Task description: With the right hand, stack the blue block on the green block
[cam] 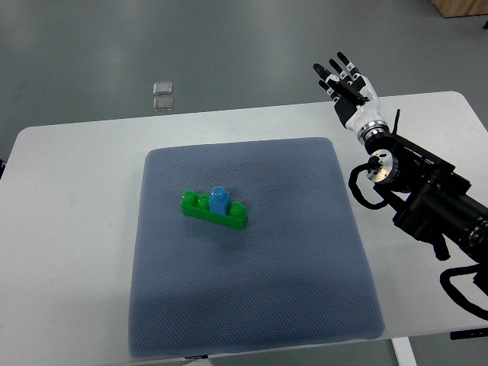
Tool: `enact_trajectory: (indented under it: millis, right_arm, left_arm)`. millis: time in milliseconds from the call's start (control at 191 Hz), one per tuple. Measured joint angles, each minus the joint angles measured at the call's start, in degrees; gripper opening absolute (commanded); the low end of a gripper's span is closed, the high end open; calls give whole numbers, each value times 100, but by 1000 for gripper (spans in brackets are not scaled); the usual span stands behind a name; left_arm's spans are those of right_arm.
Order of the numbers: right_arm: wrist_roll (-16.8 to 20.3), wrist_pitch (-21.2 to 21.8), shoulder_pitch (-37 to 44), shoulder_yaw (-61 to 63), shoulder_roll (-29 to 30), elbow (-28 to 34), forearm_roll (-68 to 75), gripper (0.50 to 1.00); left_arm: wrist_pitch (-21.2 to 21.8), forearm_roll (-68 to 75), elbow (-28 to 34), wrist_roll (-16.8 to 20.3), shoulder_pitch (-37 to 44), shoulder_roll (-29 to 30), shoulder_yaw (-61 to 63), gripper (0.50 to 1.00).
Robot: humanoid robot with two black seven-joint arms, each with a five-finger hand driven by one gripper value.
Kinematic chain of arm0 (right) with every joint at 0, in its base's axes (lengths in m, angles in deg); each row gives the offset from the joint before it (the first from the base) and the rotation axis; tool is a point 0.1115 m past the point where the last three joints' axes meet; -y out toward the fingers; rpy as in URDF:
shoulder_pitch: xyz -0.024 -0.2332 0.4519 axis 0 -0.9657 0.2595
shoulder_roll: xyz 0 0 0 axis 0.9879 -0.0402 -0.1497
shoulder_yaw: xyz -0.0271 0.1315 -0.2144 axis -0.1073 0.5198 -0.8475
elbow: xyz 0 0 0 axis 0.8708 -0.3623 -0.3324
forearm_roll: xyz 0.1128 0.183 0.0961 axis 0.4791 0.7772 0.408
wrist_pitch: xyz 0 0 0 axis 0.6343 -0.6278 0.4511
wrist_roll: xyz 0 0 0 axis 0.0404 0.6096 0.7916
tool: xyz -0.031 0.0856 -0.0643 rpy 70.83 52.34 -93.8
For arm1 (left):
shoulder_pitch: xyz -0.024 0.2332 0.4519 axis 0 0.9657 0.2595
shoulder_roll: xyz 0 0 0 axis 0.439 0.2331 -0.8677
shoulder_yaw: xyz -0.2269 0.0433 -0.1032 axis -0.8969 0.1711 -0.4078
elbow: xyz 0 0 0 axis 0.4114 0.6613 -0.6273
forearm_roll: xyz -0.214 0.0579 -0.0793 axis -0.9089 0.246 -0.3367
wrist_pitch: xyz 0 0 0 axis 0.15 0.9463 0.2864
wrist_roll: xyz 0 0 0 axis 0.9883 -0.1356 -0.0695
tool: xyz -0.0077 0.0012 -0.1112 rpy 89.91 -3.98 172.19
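Note:
A long green block (213, 211) lies on the grey-blue mat (252, 297), left of the mat's middle. A small blue block (220, 200) sits on top of it, near its centre. My right hand (345, 84) is raised above the table's far right edge, well away from the blocks, with its fingers spread and nothing in them. Its black arm (427, 194) comes in from the right edge. No left arm shows in the picture.
The mat covers the middle of a white table (69, 252). Two small clear squares (162, 95) lie on the grey floor beyond the table's far edge. A wooden corner (461, 8) shows at the top right.

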Motion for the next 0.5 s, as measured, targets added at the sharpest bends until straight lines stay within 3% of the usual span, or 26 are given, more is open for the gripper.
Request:
enact_trajectory:
  millis: [497]
  right_arm:
    - [-277,9,-184,-41,23,0,-73,913]
  left_arm:
    - [0,0,0,0,0,0,1,1000]
